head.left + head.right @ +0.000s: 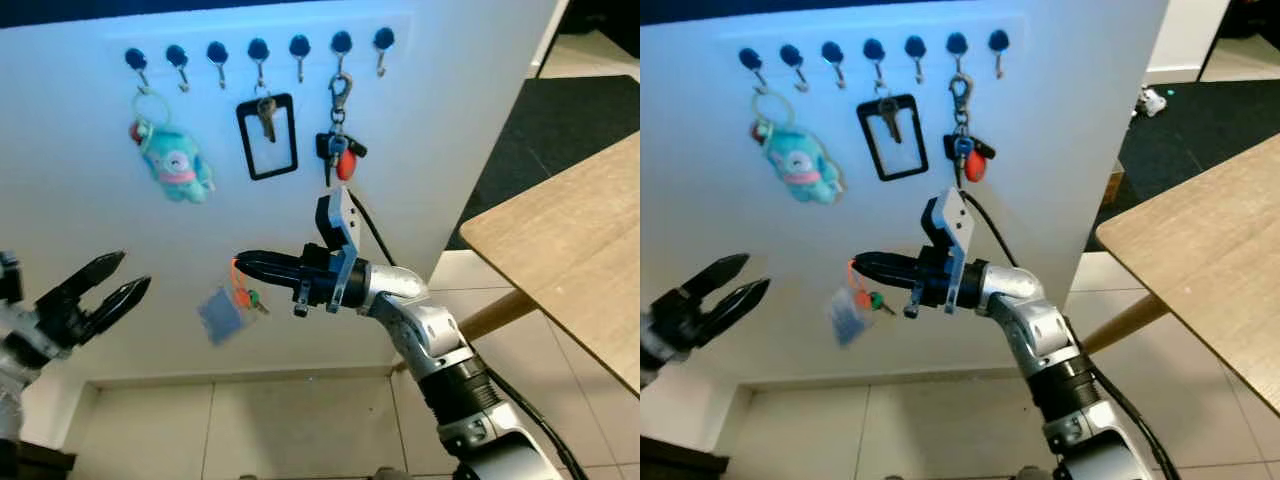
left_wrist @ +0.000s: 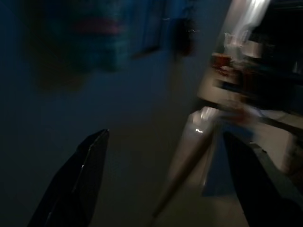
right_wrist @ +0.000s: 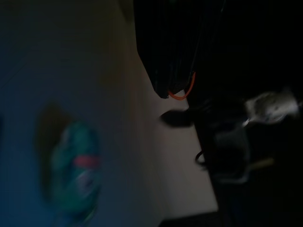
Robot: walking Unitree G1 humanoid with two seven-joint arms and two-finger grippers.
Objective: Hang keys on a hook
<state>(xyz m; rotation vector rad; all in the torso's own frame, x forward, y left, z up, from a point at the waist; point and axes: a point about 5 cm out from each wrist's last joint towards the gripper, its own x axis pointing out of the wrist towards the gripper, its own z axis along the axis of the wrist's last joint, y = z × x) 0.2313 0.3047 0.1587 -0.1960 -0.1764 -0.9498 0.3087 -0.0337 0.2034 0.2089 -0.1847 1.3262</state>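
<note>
Seven hooks (image 1: 258, 55) run in a row across the top of the white panel (image 1: 440, 130), and three are already taken: a teal plush charm (image 1: 175, 160) at upper left, a black frame tag (image 1: 267, 136) with a key in the upper middle, and a dark bunch with a red fob (image 1: 340, 155) just right of it. Below them, in the middle of the frame, the right gripper (image 1: 245, 265) reaches leftward with its long black fingers pressed together on the orange ring (image 1: 238, 275) of the keys (image 1: 232, 303). A small green piece and a blurred blue tag dangle under the tips, swinging loose in front of the panel. It looks a light bundle, stiff metal on a thin ring, free to twist and sway, so the pinch belongs on the ring itself. Some of the loop must stay clear for a hook to pass through. In the right wrist view a sliver of orange shows at the dark fingertips. At lower left the left gripper (image 1: 105, 290) hovers with its fingers spread, holding nothing. A wooden desk (image 1: 570, 250) juts in at the right edge, well apart from the action.
</note>
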